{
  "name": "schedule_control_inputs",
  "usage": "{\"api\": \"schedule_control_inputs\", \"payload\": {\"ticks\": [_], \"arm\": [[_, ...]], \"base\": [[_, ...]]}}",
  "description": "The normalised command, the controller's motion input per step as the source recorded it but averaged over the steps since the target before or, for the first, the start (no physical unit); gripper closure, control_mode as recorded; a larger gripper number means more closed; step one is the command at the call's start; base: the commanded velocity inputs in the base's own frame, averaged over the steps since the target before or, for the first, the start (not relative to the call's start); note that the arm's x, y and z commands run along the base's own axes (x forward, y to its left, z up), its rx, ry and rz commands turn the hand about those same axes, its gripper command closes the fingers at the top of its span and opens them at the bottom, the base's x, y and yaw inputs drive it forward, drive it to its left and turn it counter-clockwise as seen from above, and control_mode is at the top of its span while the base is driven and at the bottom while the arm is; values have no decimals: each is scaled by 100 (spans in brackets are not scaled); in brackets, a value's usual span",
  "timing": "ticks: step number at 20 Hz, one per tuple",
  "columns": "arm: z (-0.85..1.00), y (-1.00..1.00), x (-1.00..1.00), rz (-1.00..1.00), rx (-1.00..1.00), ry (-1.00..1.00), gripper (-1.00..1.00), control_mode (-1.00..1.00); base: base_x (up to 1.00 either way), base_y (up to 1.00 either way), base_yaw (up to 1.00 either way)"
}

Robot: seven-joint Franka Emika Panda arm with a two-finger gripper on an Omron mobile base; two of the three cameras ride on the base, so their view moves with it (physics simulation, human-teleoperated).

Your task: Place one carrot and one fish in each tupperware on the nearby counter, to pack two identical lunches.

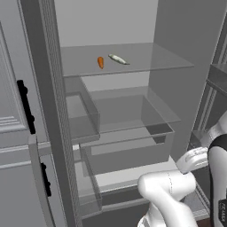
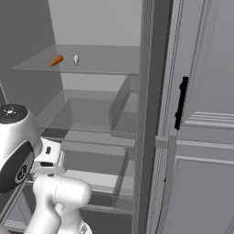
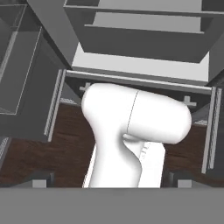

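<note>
Closest to me the white arm is folded low in front of an open fridge, its hand turned down toward the dark wooden floor (image 3: 30,153) and the bottom drawers; I can't pick out the fingertips from here, so I take it the jaws stand wide apart with nothing between them. Just past the arm sits a clear drawer (image 1: 128,153), and above it a glass shelf (image 1: 133,111) with a small clear bin (image 1: 82,117) on its left. Higher and farther back, on the top shelf (image 1: 168,60), lie a carrot (image 1: 100,62) and, just beside it, a pale fish (image 1: 118,59), near each other but apart. Neither lunch tray nor the marble counter is anywhere in front of me, so by my reckoning the packing is either barely begun or part done; at least this one carrot and one fish are yet to be fetched. Grey panelled cabinet doors (image 2: 201,137) with black handles (image 2: 181,103) flank the fridge.
</note>
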Motion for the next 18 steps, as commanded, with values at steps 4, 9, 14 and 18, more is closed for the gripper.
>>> {"api": "schedule_control_inputs", "payload": {"ticks": [4,9,14,18], "arm": [[57,5,-12,0,-11,-68,-100,-100],[90,11,94,-8,-1,-12,-100,-100],[100,1,100,-20,3,-12,-100,-100],[92,3,100,-27,6,-23,-100,-100]], "base": [[0,0,0],[0,0,0],[0,0,0],[0,0,0]]}}
